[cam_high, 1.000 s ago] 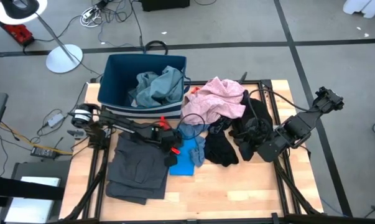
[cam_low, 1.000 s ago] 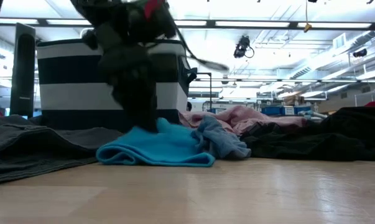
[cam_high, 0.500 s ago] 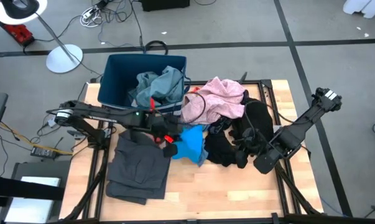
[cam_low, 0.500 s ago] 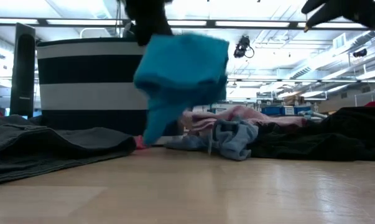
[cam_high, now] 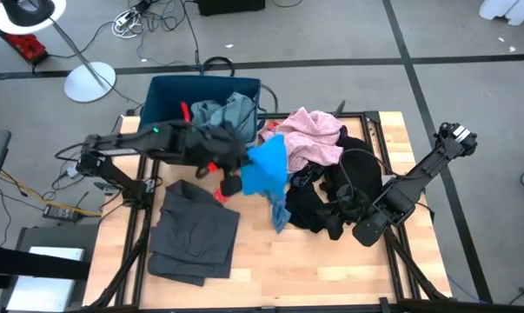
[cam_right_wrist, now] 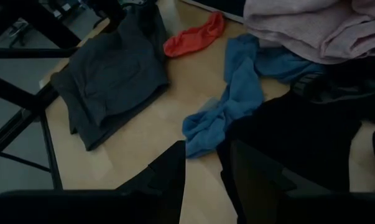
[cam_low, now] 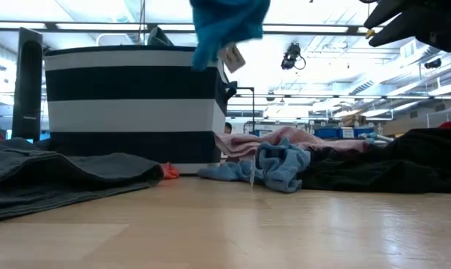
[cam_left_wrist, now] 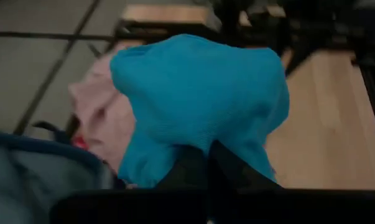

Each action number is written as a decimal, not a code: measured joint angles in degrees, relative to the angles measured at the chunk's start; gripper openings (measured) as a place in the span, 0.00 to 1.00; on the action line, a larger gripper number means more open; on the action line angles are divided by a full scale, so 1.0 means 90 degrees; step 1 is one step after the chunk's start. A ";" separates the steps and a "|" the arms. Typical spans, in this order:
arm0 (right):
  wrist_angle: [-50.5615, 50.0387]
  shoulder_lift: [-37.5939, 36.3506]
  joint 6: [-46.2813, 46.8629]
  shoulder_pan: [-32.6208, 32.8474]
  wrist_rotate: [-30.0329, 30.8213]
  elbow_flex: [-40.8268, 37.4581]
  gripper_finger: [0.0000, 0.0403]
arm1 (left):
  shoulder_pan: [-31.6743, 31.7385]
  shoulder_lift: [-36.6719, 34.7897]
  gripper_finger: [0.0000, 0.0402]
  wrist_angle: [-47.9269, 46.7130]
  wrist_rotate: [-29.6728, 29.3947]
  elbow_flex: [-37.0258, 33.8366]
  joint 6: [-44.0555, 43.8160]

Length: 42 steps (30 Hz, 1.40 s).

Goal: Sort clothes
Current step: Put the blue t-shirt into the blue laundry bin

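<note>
A bright blue garment (cam_high: 264,168) is held clear of the counter (cam_high: 331,265) by the left claw (cam_high: 231,165), whose fingers are pinched tight on it; the cloth hangs just at the 4 o'clock corner of the dark blue bin (cam_high: 162,109). In the low view the same cloth (cam_low: 225,26) is seen raised in front of the bin's striped wall (cam_low: 128,104), with a small tag dangling. Inside the bin a grey-blue garment (cam_high: 222,117) is already lying. On the counter at 3 o'clock from the lifted cloth a pink garment (cam_high: 309,139) is heaped, and below it, at 5 o'clock, a light blue piece (cam_high: 280,211) is lying beside a pile of black clothes (cam_high: 331,196). At 7 o'clock a dark grey garment (cam_high: 192,230) is spread flat, with a small red-orange sock (cam_right_wrist: 193,37) near its upper edge. The right claw (cam_high: 335,228) is hovering over the black pile at the counter's 3 o'clock side, its fingers (cam_right_wrist: 168,171) parted narrowly and gripping nothing.
</note>
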 joint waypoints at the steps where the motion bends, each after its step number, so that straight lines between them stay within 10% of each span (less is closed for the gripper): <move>1: 0.0000 0.0000 -0.0002 0.0000 0.0000 0.0000 0.32 | 0.0064 0.0000 0.00 -0.0098 -0.0028 0.0218 0.0010; 19: 0.0199 -0.0002 -0.0007 0.0000 0.0124 0.0000 0.32 | 0.1988 -0.0043 0.00 -0.3359 -0.1667 0.2956 0.0667; 42: 0.0239 -0.0005 -0.0287 -0.0233 0.0136 -0.0002 0.32 | 0.4241 -0.0817 0.04 -0.3722 -0.1189 0.2713 0.0056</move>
